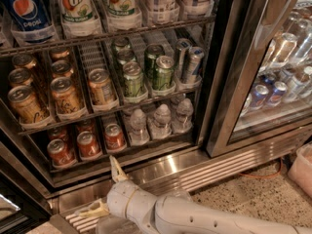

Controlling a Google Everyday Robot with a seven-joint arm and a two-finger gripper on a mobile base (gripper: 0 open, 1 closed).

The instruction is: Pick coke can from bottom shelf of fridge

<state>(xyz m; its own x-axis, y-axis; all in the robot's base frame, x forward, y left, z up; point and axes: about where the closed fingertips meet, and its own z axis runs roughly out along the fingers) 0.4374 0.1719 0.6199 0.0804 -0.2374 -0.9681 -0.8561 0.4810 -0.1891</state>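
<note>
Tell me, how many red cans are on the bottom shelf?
5 coke cans: front left, front middle, front right, two behind; more may be hidden. End effector hovers open below the shelf.

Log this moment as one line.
gripper: open, empty, low before steel-framed fridge | small red coke can: upright on bottom wire shelf, untouched

arm (204,219): white, smooth, rounded | tool (97,186): cream fingers (116,168) spread, low before fridge (165,168)
</note>
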